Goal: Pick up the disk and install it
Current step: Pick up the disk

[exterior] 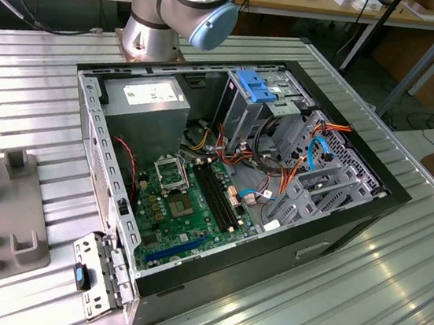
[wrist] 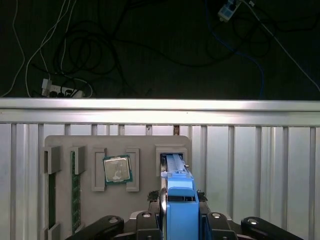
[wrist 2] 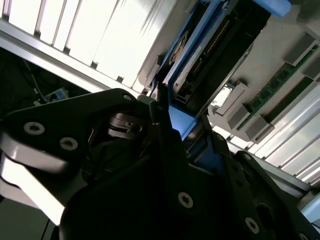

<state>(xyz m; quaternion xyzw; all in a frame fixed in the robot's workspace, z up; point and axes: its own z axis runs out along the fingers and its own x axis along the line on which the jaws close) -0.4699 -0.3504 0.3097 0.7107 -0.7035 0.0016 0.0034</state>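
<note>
Ribbed metal table [exterior: 391, 295] carries an open computer case [exterior: 336, 225] lying on its side, its motherboard [exterior: 188, 206] facing up and a light-blue bracket [exterior: 256, 84] sitting in the drive bays at the far end. Behind the case the arm [exterior: 181, 0] is mounted on the table's far edge; its silver shoulder joint with a blue cap is turned toward the exterior view's right and the next link rises out of the top of the picture. A grey tray [exterior: 5, 208] rests on the table at the exterior view's left. In the first wrist view the gripper [wrist: 181, 205] points straight down at this tray [wrist: 145, 145], beyond which dark floor and loose cables [wrist: 100, 55] lie past the table's rim. The disk [wrist: 180, 187] stands on edge in the tray's slot, its bright blue rail uppermost, and the black fingers [wrist: 161, 200] press against it from both sides, clamped on it. A processor chip [wrist: 117, 169] lies in the neighbouring recess and a memory stick [wrist: 75, 195] in a slot further along. In the second wrist view the disk [wrist 2: 210, 55] runs away from the gripper [wrist 2: 186, 131], showing its dark body and connector edge inside the blue frame, with memory sticks [wrist 2: 280, 85] beside it.
</note>
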